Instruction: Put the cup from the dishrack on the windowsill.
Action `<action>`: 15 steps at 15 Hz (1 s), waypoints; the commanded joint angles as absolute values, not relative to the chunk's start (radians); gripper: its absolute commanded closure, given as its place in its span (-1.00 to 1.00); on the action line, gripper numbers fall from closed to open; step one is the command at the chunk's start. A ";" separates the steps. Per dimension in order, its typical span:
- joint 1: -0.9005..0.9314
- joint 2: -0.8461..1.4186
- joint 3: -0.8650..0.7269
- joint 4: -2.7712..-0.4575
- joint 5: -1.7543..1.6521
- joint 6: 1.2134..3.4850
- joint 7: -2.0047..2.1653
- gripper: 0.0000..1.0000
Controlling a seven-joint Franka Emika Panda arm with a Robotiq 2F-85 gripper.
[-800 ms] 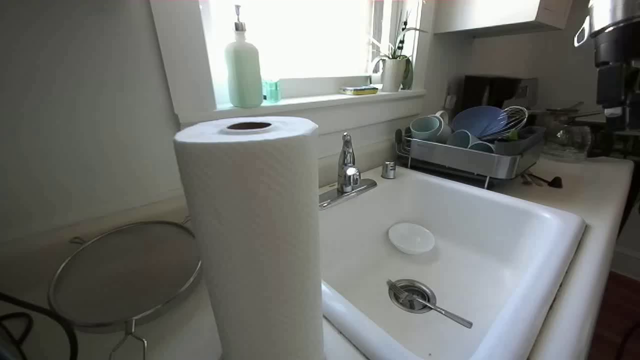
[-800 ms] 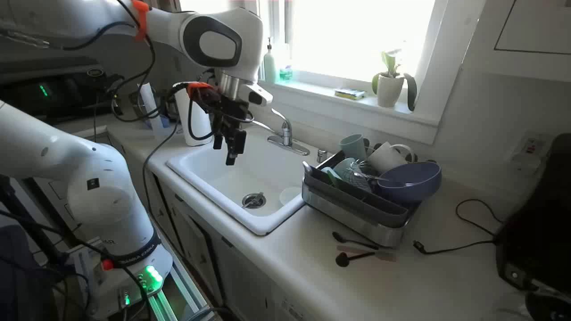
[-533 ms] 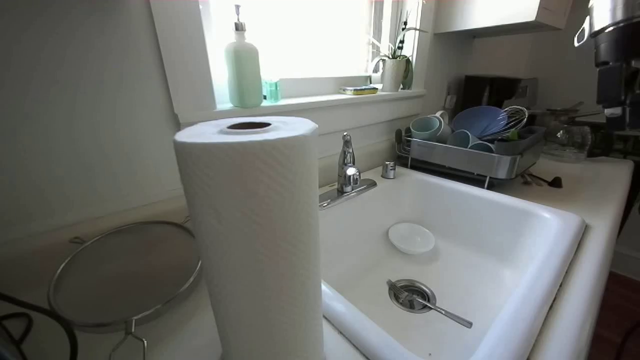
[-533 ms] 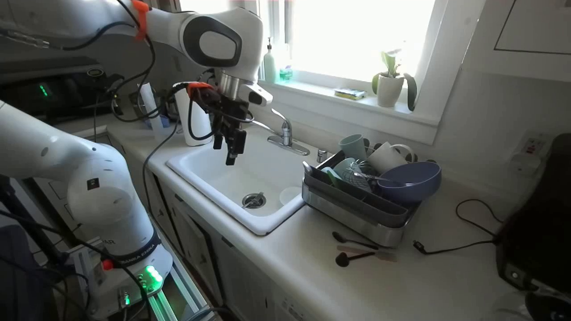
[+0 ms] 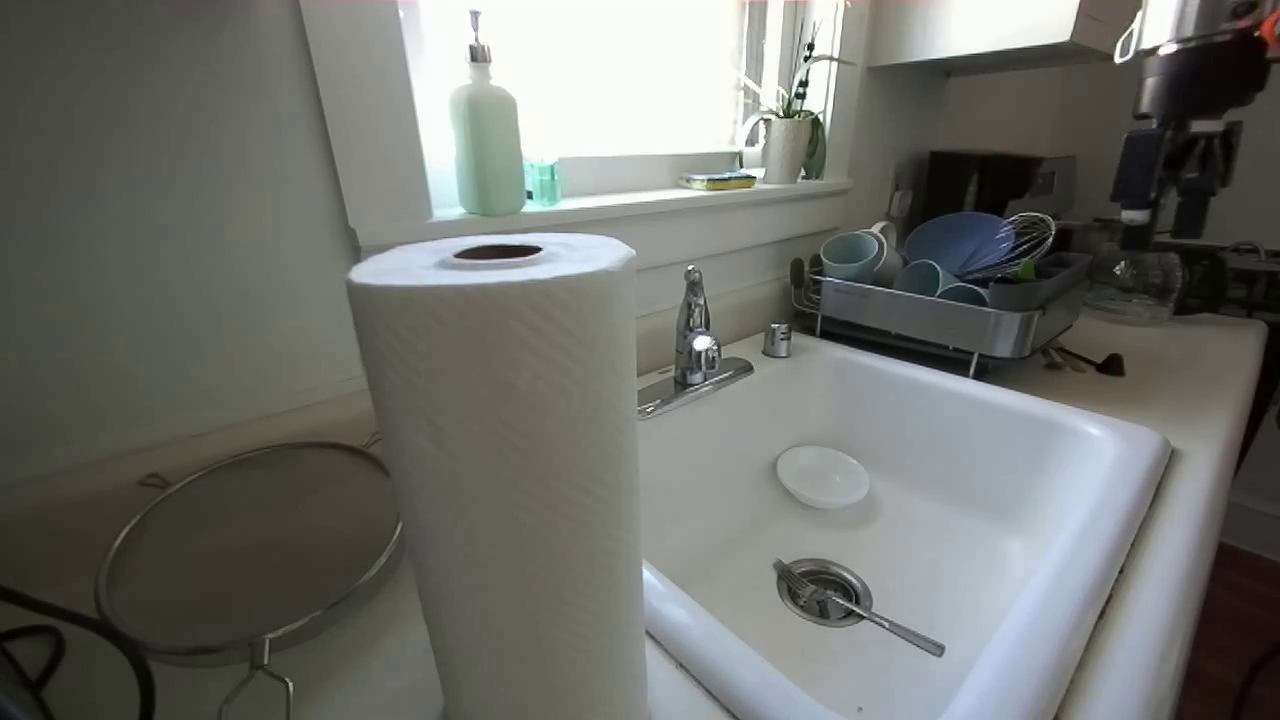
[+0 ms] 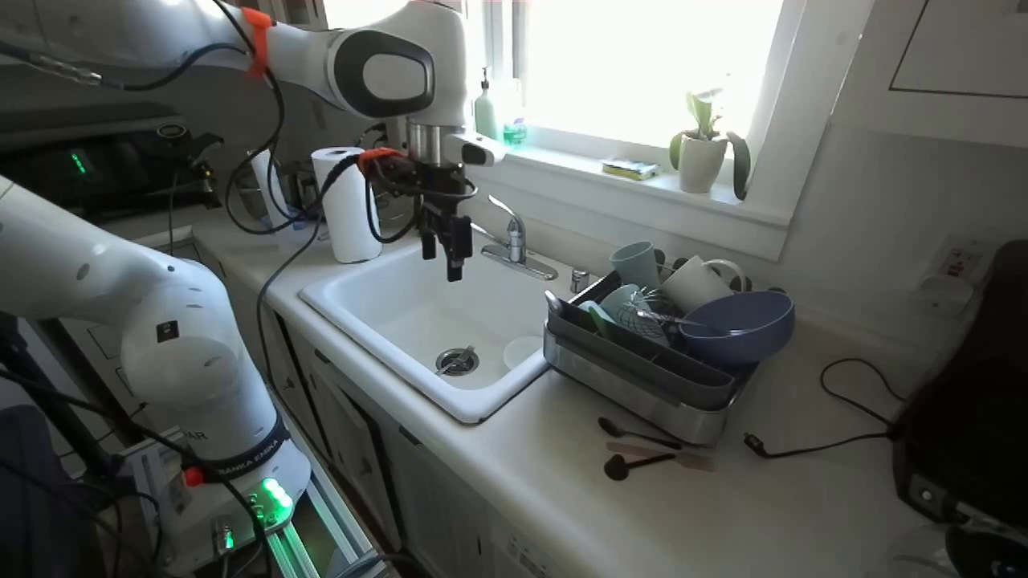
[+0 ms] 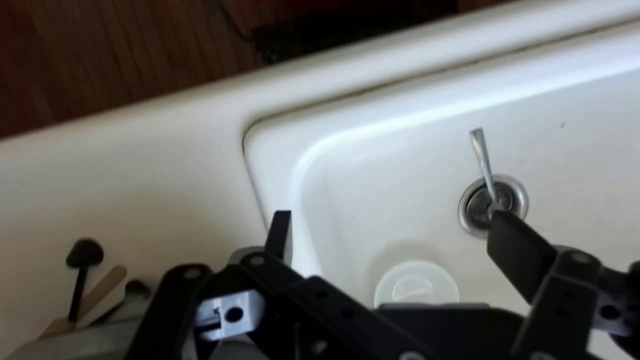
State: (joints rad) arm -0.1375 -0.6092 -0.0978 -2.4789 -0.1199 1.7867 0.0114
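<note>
Black and spread wide, the gripper (image 7: 390, 220) hung over the sink (image 7: 390, 165), its two fingers (image 7: 520, 252) well apart with nothing held between them. It had just shifted toward the sink's one faucet (image 6: 516, 241) and come more upright; half a second earlier it hung at more of a slant and showed less at the edge of an exterior view. Nothing else seemed to have moved. That read as the opening of a reach, the grasp not yet begun and the carrying all still to do. Below the gripper were one white bowl (image 7: 417, 285) and one fork (image 5: 858, 608), which lay across the one drain (image 7: 477, 202).

Farther off, the dishrack (image 5: 905, 315) held three pale blue-green cups: an upper cup (image 5: 852, 258), tilted, a middle cup (image 5: 922, 278), and a low cup (image 5: 964, 294) partly hidden by the rack's wall. Which of them the sentence meant could not be told, though the upper cup seemed the easiest to take. With them sat one white mug (image 6: 692, 287), one blue bowl (image 6: 743, 329) and one whisk (image 5: 1020, 245), which a careless finger might catch.

Farthest, the windowsill (image 5: 620, 203) carried one pump bottle (image 5: 488, 150), one sponge (image 5: 717, 182), one potted plant (image 5: 787, 148) and at least one small green vessel (image 5: 545, 183). The stretch between the vessel and the sponge looked the likeliest place to stand a cup.
</note>
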 commanded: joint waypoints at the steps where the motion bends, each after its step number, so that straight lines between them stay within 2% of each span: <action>1: -0.145 -0.480 -0.038 -2.406 -0.206 1.990 0.097 -1.00; 4: -0.165 -0.365 -0.013 -2.335 -0.275 2.154 0.176 -1.00; 11: -0.194 -0.118 -0.048 -2.128 -0.317 2.284 0.311 -1.00; 15: -0.192 0.016 -0.083 -2.051 -0.332 2.450 0.370 -1.00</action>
State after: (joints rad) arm -0.1963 -0.0938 -0.0623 -2.1330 -0.3046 2.3544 0.3158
